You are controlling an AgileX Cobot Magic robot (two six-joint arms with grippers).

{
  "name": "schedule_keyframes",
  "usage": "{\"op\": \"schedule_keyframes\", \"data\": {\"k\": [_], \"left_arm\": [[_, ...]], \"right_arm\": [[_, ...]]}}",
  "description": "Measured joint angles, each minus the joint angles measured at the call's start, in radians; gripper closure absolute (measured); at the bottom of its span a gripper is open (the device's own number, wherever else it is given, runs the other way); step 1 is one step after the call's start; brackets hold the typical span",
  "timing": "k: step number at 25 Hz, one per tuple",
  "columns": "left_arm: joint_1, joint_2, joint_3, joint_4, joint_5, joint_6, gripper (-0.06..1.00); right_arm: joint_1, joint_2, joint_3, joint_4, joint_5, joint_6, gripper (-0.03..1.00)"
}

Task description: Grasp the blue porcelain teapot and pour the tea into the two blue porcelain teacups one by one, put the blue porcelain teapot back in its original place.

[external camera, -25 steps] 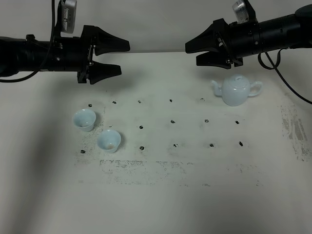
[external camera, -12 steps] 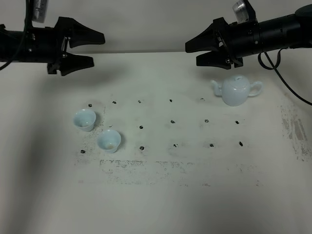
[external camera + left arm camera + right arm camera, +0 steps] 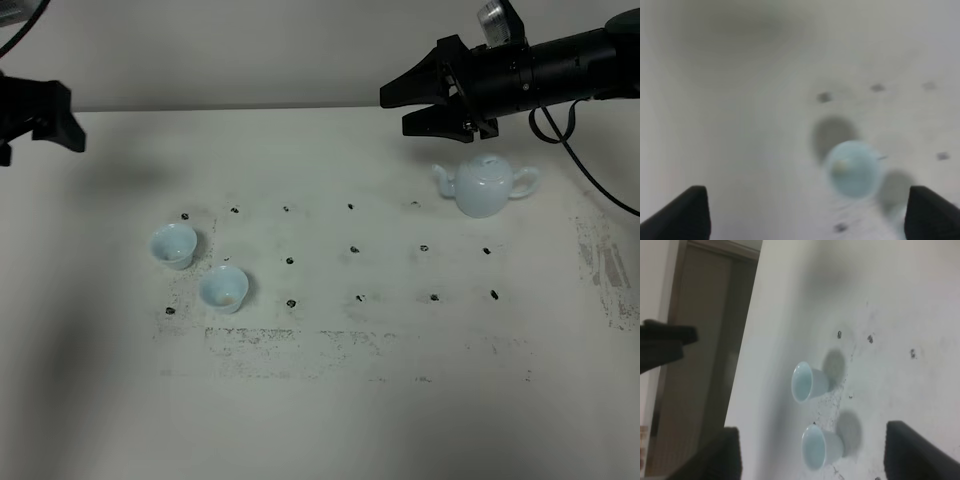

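The blue porcelain teapot (image 3: pixel 487 187) stands upright at the back right of the table, lid on, spout pointing left. My right gripper (image 3: pixel 405 108) hovers open just behind and left of it, holding nothing. The two blue porcelain teacups (image 3: pixel 173 245) (image 3: pixel 224 288) stand side by side at the left. The right wrist view shows both cups (image 3: pixel 807 381) (image 3: pixel 821 446) between its wide-apart fingers. My left gripper (image 3: pixel 50 118) sits at the far left edge, mostly out of frame. Its blurred wrist view shows one cup (image 3: pixel 852 167) beyond its open fingers (image 3: pixel 690 215).
The white table (image 3: pixel 330 400) carries a grid of small dark marks (image 3: pixel 355 250) and a scuffed patch along the front. A worn strip (image 3: pixel 605 265) runs down the right side. The table's back edge lies just behind the right arm.
The left arm has drawn back to the left, from above the cups' side to the frame's edge. The right arm, teapot and cups have not moved.
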State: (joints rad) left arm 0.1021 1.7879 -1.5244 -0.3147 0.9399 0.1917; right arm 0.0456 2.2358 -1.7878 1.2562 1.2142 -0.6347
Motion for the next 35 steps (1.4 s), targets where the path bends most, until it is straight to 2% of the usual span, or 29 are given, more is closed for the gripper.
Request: {"op": "schedule_keyframes", "data": {"k": [2,5,8,10,14,19,26,29,35], "left_arm": [[0.0,-0.031,0.0,0.114,0.054,-0.062,0.19],[0.0,-0.073,0.0,0.222,0.15,-0.113,0.19],[0.0,-0.11,0.0,0.289,0.247,-0.126,0.19],[0.0,-0.134,0.0,0.315,0.251,-0.128,0.19],[0.0,-0.223,0.073,0.315,0.251,-0.131,0.19],[0.0,-0.414,0.295,0.303,0.251,-0.149,0.19],[0.0,-0.768,0.668,0.296,0.25,-0.192,0.19],[0.0,-0.949,0.807,0.296,0.219,-0.227,0.19],[0.0,-1.312,1.002,0.297,0.149,-0.241,0.19]], "right_arm": [[0.0,0.0,0.0,0.0,0.0,0.003,0.39],[0.0,0.0,0.0,0.0,0.0,0.005,0.39],[0.0,0.0,0.0,0.0,0.0,0.011,0.39],[0.0,0.0,0.0,0.0,0.0,0.011,0.39],[-0.001,0.0,0.0,0.0,0.0,0.012,0.39],[-0.001,0.0,0.0,0.0,0.0,0.018,0.39],[-0.001,0.0,0.0,0.0,0.0,0.036,0.39],[-0.001,0.0,0.0,0.0,0.0,0.037,0.39],[-0.001,0.0,0.0,0.0,0.0,0.039,0.39]]}}
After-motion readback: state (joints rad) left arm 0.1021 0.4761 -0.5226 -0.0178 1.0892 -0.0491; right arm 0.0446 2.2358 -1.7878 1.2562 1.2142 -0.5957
